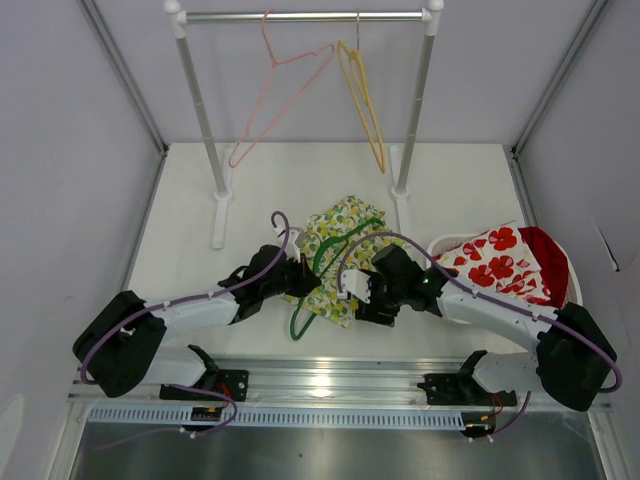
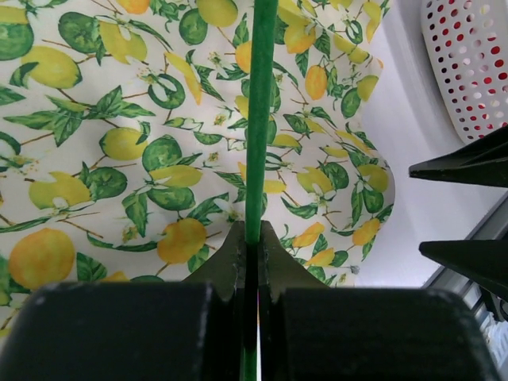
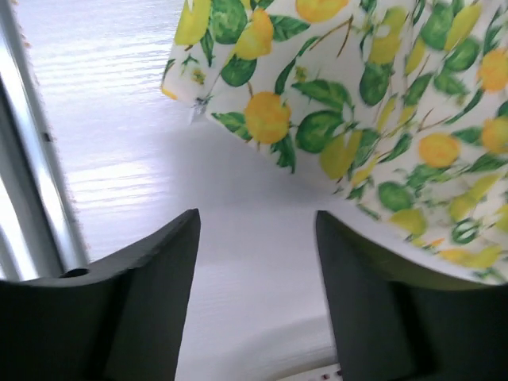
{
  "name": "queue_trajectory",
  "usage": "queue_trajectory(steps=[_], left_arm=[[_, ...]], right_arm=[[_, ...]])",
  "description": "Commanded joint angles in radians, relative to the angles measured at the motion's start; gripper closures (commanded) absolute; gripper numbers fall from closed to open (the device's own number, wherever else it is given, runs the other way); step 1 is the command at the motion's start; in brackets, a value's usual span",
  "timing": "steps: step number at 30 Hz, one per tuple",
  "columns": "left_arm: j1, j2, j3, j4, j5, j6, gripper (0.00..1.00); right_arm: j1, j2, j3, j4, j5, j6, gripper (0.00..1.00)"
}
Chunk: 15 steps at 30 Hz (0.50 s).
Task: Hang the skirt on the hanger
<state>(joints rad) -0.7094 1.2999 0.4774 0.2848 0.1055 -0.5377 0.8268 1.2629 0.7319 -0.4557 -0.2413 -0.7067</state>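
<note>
The skirt (image 1: 345, 232), white with a lemon and leaf print, lies crumpled on the table between the two arms. A green hanger (image 1: 318, 262) lies across it, one corner toward the near edge. My left gripper (image 1: 300, 276) is shut on the hanger's green wire (image 2: 260, 119), which runs straight up from the jaws (image 2: 258, 238) over the skirt (image 2: 119, 119). My right gripper (image 1: 360, 296) stands open at the skirt's near right edge. In the right wrist view its fingers (image 3: 256, 230) frame bare table, and the skirt's hem (image 3: 357, 95) lies just beyond them.
A clothes rack (image 1: 300, 16) stands at the back with a pink hanger (image 1: 280, 95) and a yellow hanger (image 1: 362, 100) on its bar. A white perforated basket (image 1: 575, 290) at the right holds a red-flowered garment (image 1: 500, 262). A metal rail (image 1: 330, 375) runs along the near edge.
</note>
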Motion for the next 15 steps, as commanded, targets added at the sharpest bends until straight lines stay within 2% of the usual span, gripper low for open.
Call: queue_trajectory(steps=[1, 4, 7, 8, 11, 13, 15], left_arm=[[0.013, 0.019, 0.024, 0.016, -0.024, 0.024, 1.00], [0.013, 0.012, 0.023, 0.017, -0.015, 0.018, 1.00], [0.014, 0.013, 0.033, 0.013, -0.006, 0.013, 1.00], [0.014, 0.015, 0.033, 0.010, -0.006, 0.012, 1.00], [0.013, 0.021, 0.044, 0.002, -0.009, 0.012, 1.00], [0.014, 0.022, 0.049, -0.003, -0.004, 0.013, 1.00], [0.013, 0.024, 0.053, -0.010, -0.004, 0.015, 1.00]], right_arm=[[0.011, -0.033, 0.099, -0.040, 0.000, 0.038, 0.30], [0.047, -0.036, 0.175, -0.075, -0.010, 0.099, 0.30], [0.122, -0.031, 0.204, -0.067, 0.003, 0.153, 0.43], [0.185, -0.017, 0.195, -0.055, 0.019, 0.162, 0.54], [0.288, 0.035, 0.178, -0.015, 0.066, 0.180, 0.67], [0.327, 0.059, 0.158, 0.017, 0.097, 0.193, 0.67], [0.365, 0.101, 0.137, 0.052, 0.134, 0.200, 0.63]])
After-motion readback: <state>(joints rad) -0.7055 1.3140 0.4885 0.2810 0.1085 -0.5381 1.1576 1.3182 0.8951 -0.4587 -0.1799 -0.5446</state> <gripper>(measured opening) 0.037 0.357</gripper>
